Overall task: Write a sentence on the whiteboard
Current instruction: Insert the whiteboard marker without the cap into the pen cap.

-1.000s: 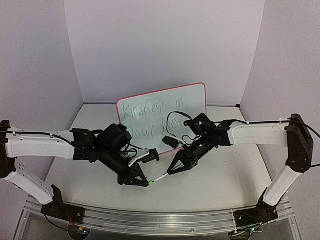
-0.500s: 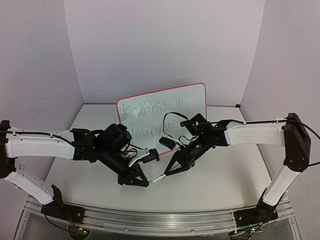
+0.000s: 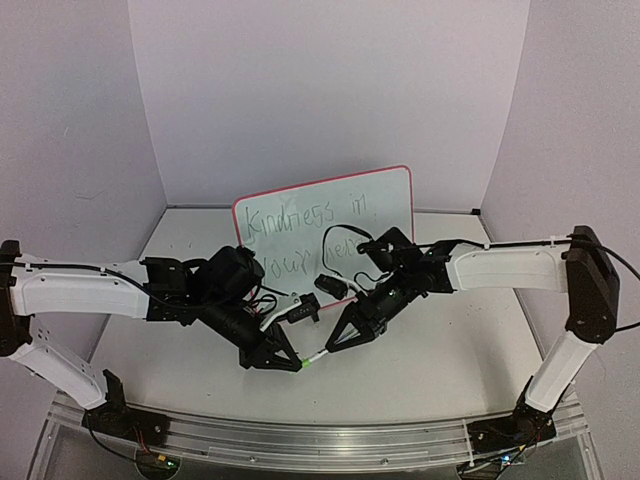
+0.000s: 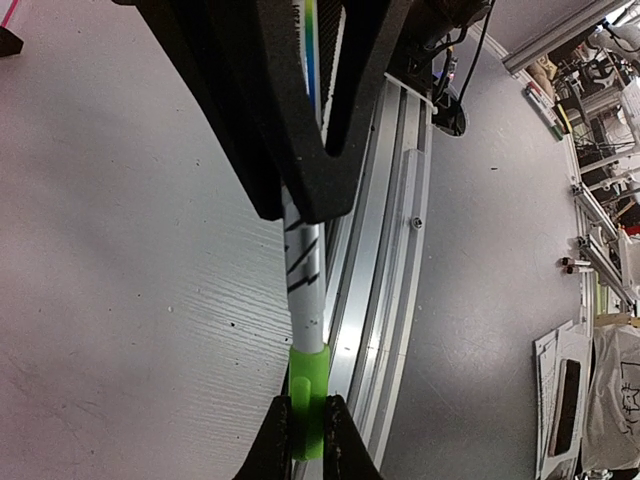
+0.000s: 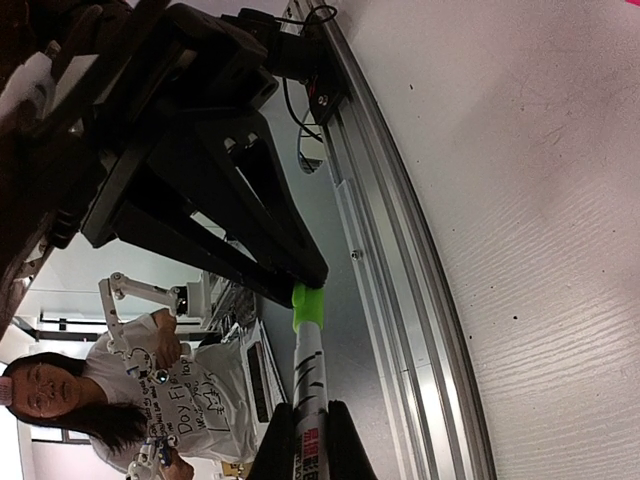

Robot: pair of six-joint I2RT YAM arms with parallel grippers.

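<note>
The whiteboard (image 3: pixel 388 232) stands upright at the back of the table, with a pink-red rim. The sentence (image 3: pixel 290 217) is in thin green handwriting on two lines; the arms hide part of the lower line. In front of it, both grippers hold one white marker (image 3: pixel 320 354) above the table. My left gripper (image 3: pixel 299 363) is shut on its green cap (image 4: pixel 308 400), with the fingers (image 4: pixel 340 445) either side of it. My right gripper (image 3: pixel 338 343) is shut on the marker's barrel (image 5: pixel 312 380), and its fingers (image 5: pixel 340 450) press the printed part. The cap (image 5: pixel 308 306) sits on the barrel's end.
An aluminium rail (image 3: pixel 300 440) runs along the table's near edge, to the right of the marker in both wrist views. White walls close in the back and sides. A person (image 5: pixel 150 390) in a white T-shirt stands beyond the near edge.
</note>
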